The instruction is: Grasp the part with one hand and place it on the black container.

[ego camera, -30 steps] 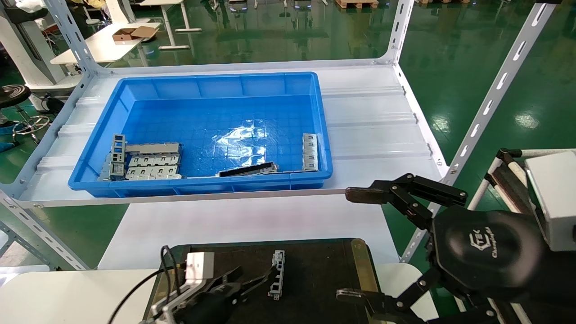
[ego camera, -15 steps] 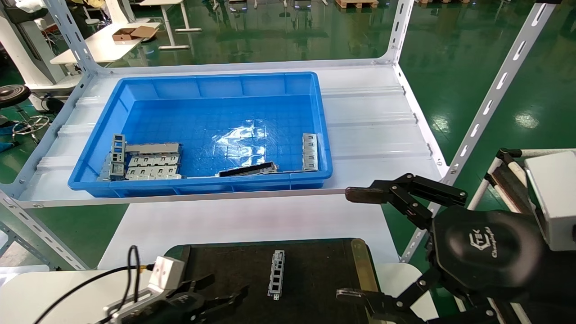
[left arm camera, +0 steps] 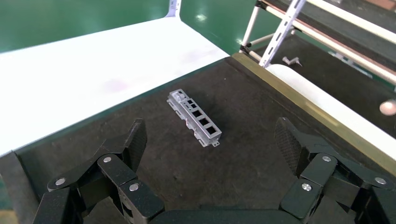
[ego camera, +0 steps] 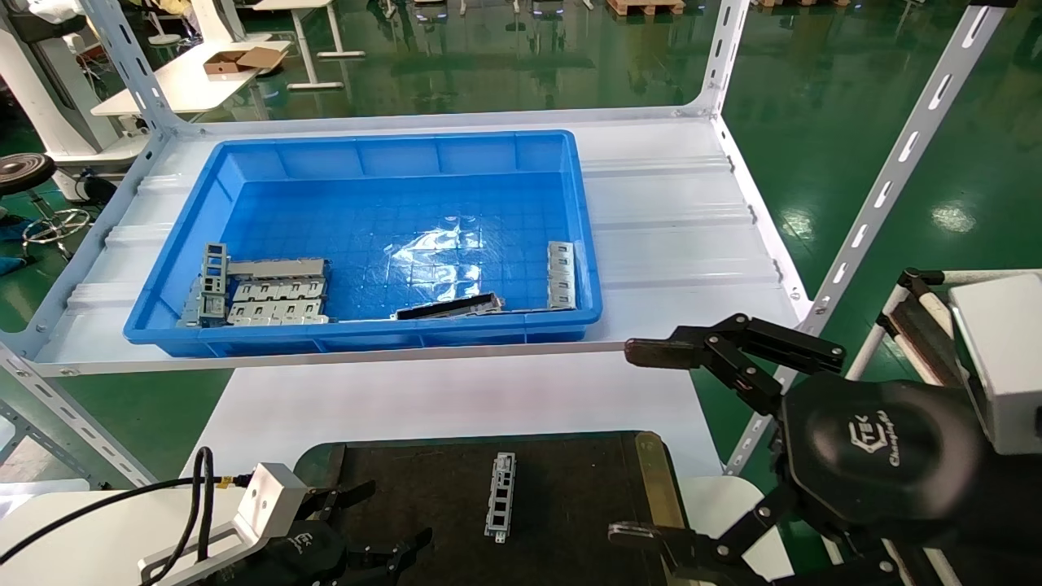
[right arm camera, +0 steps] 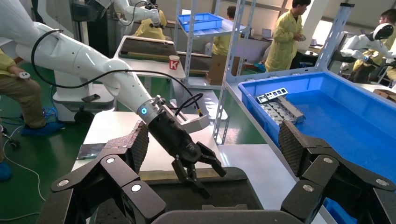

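The part [ego camera: 499, 496], a slim silver-grey strip with a row of rectangular cutouts, lies flat on the black container [ego camera: 570, 505]; it also shows in the left wrist view [left arm camera: 195, 117] on the container's dark surface [left arm camera: 243, 140]. My left gripper [ego camera: 391, 529] is open and empty, low over the container's near left corner, well clear of the part; the right wrist view shows it too [right arm camera: 205, 179]. My right gripper [ego camera: 643, 443] is open and empty, held beside the container's right edge.
A deep blue bin [ego camera: 374, 155] on the white shelf behind holds stacked grey plates [ego camera: 269, 293], a longer dark bar [ego camera: 448, 308] and another strip [ego camera: 560, 274]. White shelf posts [ego camera: 887, 179] stand at the right. People work in the background [right arm camera: 287, 37].
My left gripper has drawn back from the part to the left and toward me, jaws open. The part stays lying on the black container. The right arm has not moved.
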